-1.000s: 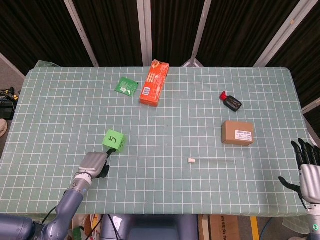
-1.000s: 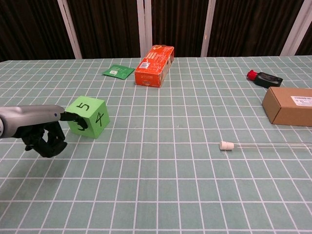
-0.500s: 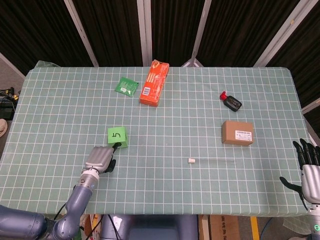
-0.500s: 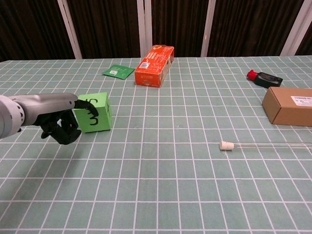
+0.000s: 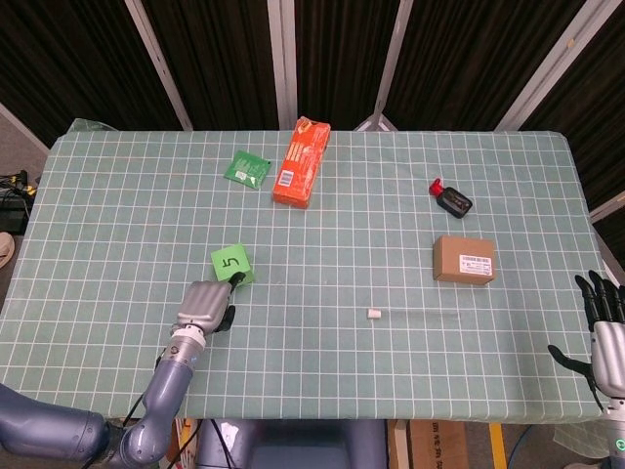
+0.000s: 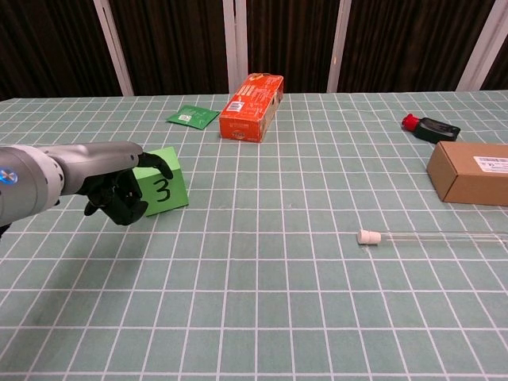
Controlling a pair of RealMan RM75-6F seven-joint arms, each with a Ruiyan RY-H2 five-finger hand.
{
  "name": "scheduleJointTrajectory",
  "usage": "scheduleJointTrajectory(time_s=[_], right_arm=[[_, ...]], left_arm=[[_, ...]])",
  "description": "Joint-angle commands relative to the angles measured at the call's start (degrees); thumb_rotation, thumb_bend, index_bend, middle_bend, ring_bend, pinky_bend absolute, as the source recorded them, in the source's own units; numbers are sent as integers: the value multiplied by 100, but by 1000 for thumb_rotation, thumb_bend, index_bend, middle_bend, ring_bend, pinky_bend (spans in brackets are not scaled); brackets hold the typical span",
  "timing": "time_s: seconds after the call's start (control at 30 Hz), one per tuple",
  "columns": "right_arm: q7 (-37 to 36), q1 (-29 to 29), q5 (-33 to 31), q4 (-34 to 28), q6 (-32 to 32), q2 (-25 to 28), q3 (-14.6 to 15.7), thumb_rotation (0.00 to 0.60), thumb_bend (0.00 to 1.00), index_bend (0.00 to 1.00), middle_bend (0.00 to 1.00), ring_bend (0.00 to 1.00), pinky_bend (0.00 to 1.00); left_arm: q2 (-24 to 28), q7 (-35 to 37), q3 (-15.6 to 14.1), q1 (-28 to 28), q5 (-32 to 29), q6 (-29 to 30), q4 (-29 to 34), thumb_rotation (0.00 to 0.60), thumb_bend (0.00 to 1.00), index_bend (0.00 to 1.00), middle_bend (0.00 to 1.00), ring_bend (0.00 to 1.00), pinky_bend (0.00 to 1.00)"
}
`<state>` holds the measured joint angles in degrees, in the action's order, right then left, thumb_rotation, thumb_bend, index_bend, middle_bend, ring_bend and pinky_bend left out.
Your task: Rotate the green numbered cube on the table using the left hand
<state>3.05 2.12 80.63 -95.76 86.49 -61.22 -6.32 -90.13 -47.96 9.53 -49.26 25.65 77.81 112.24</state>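
The green numbered cube (image 5: 231,263) sits left of the table's middle, with a 5 on top. In the chest view the cube (image 6: 164,189) shows a 3 on its front face. My left hand (image 5: 205,305) lies just in front of and left of the cube. One dark fingertip (image 6: 163,167) touches the cube's upper front edge, and the other fingers are curled in under the palm. The left hand (image 6: 111,186) hides the cube's left side. My right hand (image 5: 605,332) hangs off the table's right edge, fingers spread and holding nothing.
An orange box (image 5: 302,161) and a green packet (image 5: 246,167) lie at the back. A brown carton (image 5: 464,260) and a black bottle with a red cap (image 5: 450,199) sit to the right. A thin clear tube with a white cap (image 5: 373,314) lies near the middle front.
The cube has turned on the table: the chest view showed a corner with the 4 face, now the 3 face squarely. My left hand has swung rightward with it. The right hand barely moved.
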Motion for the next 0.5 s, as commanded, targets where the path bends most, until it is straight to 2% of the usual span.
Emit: scheduleJointTrajectory(time_s=[0.03,0.5], right_arm=[[20,-1,-17,0,-3,-6,-4,600,45,65,0,0,0],[94,14,-74,11,-37,-37,-21,600,44,65,0,0,0]], left_arm=[[-58,-55,24,-31,-24,23,-77,600,705,156,714,543,689],[-217,-146,207,-117,-178,-21,-431,600,705,156,713,543,689]])
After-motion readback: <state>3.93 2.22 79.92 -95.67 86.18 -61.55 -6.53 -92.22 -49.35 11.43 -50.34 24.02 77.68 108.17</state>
